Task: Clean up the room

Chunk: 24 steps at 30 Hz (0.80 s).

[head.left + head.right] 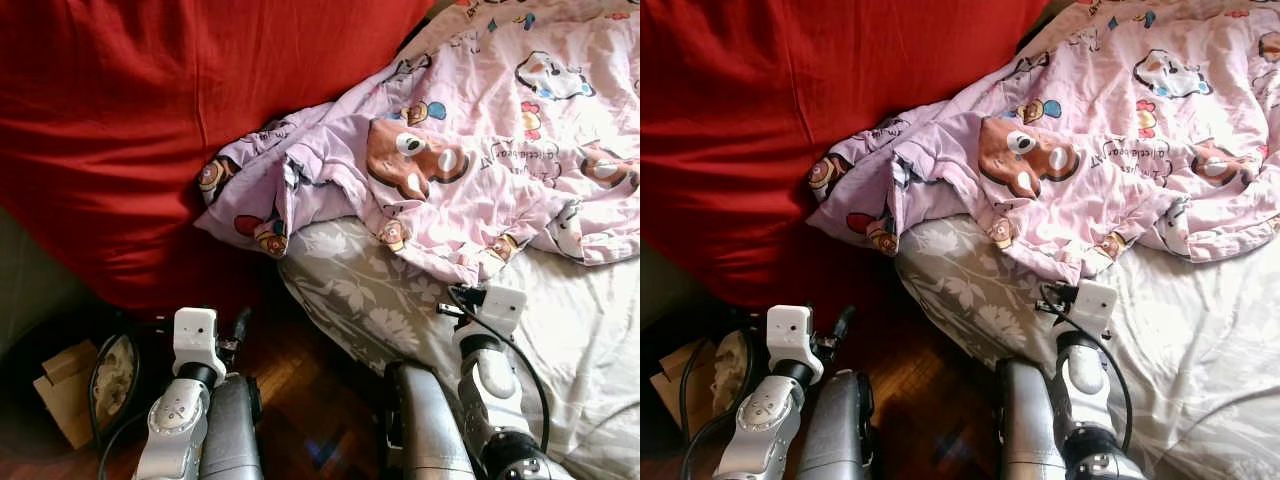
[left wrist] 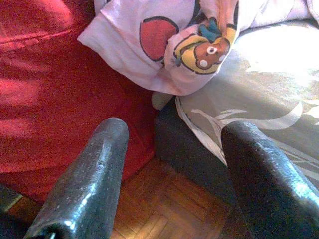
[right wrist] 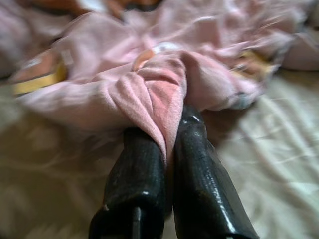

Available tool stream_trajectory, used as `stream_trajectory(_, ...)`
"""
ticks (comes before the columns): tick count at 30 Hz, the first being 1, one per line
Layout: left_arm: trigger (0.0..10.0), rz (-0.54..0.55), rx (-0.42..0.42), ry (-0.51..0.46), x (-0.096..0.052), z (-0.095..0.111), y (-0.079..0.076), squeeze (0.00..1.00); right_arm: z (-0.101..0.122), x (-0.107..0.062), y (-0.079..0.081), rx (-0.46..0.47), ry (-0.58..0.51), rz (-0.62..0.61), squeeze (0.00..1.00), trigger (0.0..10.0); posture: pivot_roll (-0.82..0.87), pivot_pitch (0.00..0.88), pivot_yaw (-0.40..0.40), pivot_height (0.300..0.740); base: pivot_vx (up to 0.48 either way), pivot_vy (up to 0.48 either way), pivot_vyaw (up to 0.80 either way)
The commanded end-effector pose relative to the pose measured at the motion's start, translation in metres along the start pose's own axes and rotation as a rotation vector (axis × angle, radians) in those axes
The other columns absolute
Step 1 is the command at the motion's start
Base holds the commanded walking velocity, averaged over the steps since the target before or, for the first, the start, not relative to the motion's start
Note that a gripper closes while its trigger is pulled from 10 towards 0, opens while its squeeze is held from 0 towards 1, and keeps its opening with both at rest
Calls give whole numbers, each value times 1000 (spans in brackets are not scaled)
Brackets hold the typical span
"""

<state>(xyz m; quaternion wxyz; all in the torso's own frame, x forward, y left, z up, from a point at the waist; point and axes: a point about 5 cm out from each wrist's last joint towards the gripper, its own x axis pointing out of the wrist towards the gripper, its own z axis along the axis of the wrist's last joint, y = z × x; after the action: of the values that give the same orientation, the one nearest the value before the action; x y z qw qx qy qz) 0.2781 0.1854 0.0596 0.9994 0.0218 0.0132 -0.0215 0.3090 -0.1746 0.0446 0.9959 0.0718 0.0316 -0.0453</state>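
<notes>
The right gripper's (image 3: 167,149) fingers (image 3: 137,184) clench a fold of the pink cartoon-print blanket (image 1: 480,150), a grip the right wrist view shows. The blanket lies crumpled on the bed (image 1: 590,330), beside a red cover (image 1: 130,120). The left gripper's (image 2: 174,149) fingers are spread, grasping nothing, above the parquet floor (image 2: 164,204).
</notes>
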Motion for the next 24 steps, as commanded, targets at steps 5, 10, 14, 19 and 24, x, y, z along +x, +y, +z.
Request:
stream_trajectory(5,10000,16,7,34,-5,-10,4,0,-17,-12,3,-15,69,66,0,10000,96,225,-6,576,0,0,0)
stream_trajectory(10,10000,18,5,28,-4,-9,5,0,-18,-11,2,-15,95,45,0,10000,86,226,-2,581,0,0,0)
stream_trajectory(14,10000,17,6,30,-3,-10,4,0,-17,-10,10,-29,91,96,0,10000,88,223,2,611,0,0,0)
stream_trajectory(19,10000,21,5,36,-1,-12,5,0,-18,-9,15,-32,99,128,0,10000,89,223,2,646,0,0,0)
stream_trajectory(24,10000,54,4,98,-7,-27,14,0,-21,-12,15,-29,104,124,0,10000,94,206,-2,686,0,0,0)
